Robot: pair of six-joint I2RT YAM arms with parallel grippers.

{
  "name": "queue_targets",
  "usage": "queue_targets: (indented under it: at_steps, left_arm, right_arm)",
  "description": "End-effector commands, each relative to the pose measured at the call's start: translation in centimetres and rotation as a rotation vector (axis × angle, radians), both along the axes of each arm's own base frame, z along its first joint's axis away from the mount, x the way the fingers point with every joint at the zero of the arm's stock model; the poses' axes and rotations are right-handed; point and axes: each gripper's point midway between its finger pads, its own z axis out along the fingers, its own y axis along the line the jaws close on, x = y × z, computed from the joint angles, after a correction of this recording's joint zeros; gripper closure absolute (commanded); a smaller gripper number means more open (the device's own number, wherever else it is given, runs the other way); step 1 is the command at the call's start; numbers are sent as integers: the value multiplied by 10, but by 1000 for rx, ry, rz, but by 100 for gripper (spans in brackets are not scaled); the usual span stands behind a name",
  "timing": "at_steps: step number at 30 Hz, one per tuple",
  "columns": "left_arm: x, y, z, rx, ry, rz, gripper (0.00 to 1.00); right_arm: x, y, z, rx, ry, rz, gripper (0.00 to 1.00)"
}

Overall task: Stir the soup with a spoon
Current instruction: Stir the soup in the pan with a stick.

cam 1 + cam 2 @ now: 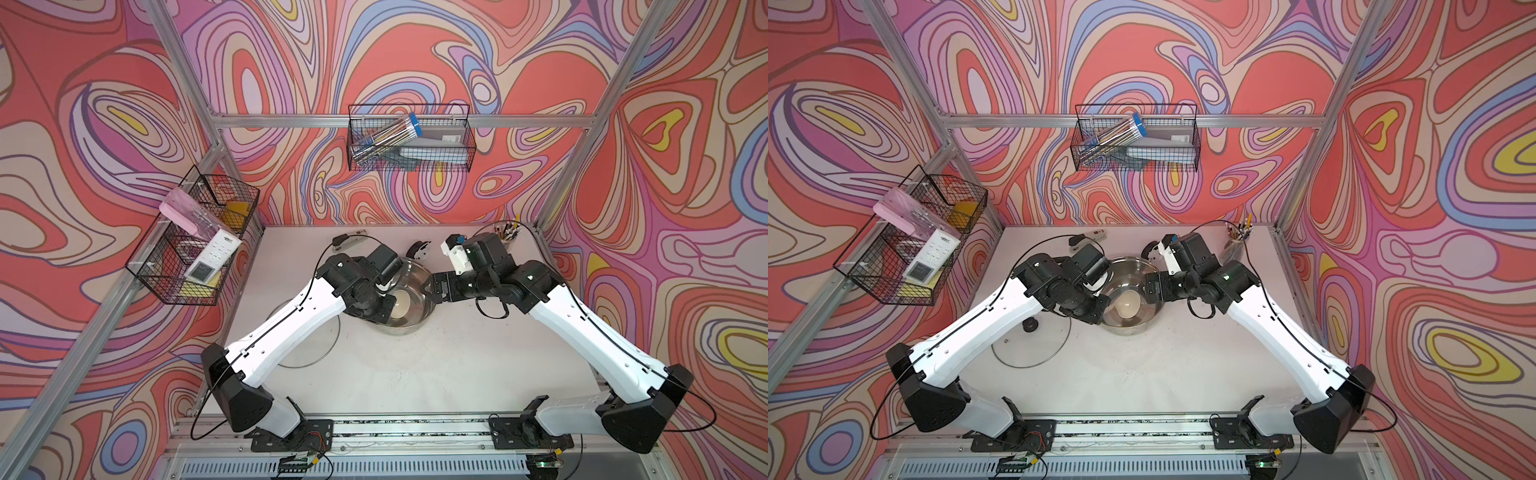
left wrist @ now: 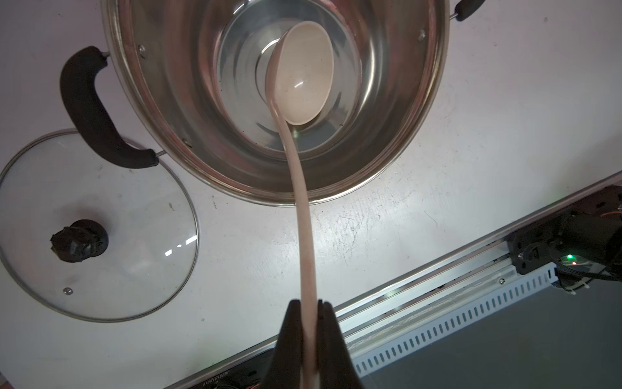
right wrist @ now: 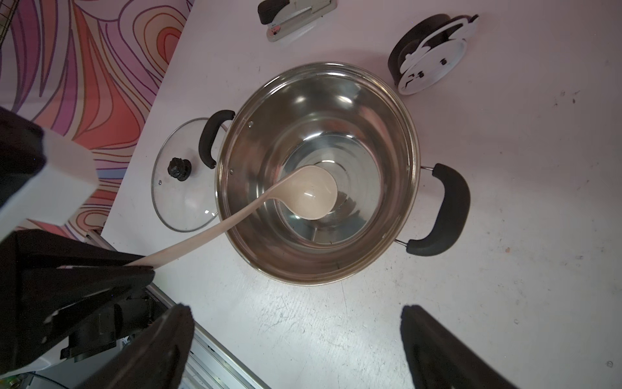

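Nearest, the glass lid (image 2: 134,202) lies flat on the worktop (image 2: 404,168), just beside the pot (image 3: 380,111). The left gripper (image 2: 308,303) is clamped on the spoon (image 2: 305,229) at its handle end. The handle slopes over the pot rim and the spoon bowl sits low inside. The right gripper (image 3: 296,313) stands fully spread and empty at the pot's right rim. Farther back are the tape dispenser (image 3: 434,64), stapler (image 3: 296,20) and pencil cup (image 1: 505,235).

Glossy steel pot (image 3: 387,111), matt cream plastic spoon (image 3: 313,197), clear glass lid (image 2: 134,235).
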Motion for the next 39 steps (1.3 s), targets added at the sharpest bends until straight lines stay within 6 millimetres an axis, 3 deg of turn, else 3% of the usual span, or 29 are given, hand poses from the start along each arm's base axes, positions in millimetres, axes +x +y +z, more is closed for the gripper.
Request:
queue_targets:
  at_steps: [1,5,10,17,21,26,31,34,39]
  left_arm:
    - [2,25,-1,78,-2,61,100]
    - [14,33,5,91,-31,93,100]
    - [34,29,13,100,-72,101,100]
    - [64,1,15,57,-108,90,100]
    - [70,-24,11,-13,-77,57,100]
    - [64,-52,10,-104,-51,2,100]
    - [46,-68,4,-135,-12,-58,100]
    - [33,-66,-4,-133,33,-59,100]
    - [15,-45,-16,-90,61,-23,100]
  right_arm:
    - [1,6,-1,18,1,8,2]
    - [1,5,0,14,-2,9,2]
    - [-1,2,-1,4,-2,5,2]
    - [-3,-6,-2,-10,-13,-15,2]
    - [-5,-9,-4,-21,-11,-22,2]
    - [-8,-16,-4,-33,-23,-37,2]
    - [-9,-16,-5,-30,-19,-41,2]
    - [-8,-16,-4,-25,-20,-44,2]
    - [-8,-12,-2,-9,-18,-35,2]
